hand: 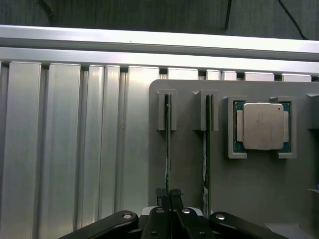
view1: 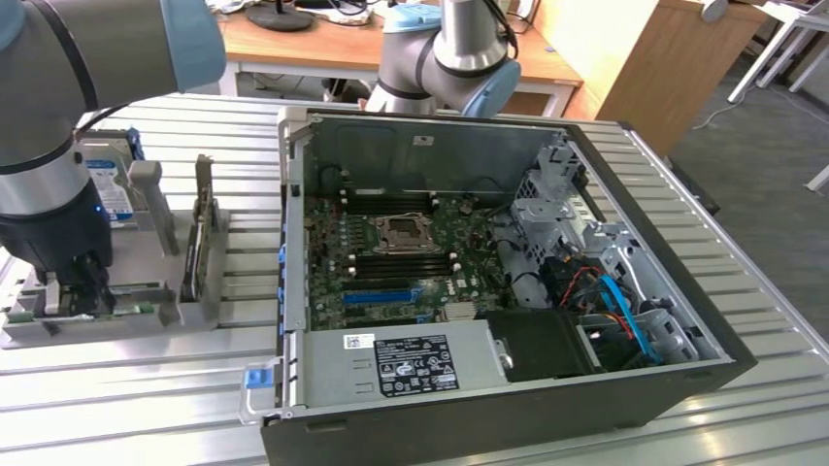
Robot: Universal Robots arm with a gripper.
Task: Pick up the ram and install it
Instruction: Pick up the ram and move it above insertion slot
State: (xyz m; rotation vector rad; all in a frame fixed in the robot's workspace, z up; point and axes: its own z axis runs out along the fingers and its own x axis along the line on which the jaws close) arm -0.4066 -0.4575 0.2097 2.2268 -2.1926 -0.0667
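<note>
Silver ribbed tabletop (hand: 65, 149) carries a grey holder (hand: 249, 189); jaws pinch the thin green ram stick (hand: 168, 149) standing in it

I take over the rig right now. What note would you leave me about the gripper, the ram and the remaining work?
The gripper is shut on the ram, low over the grey holder.
The ram stands on edge in its holder slot, beside a second stick.
Done: the grasp is made.
Left: the ram is not yet lifted out, and not yet installed on the motherboard in the open computer case.
</note>
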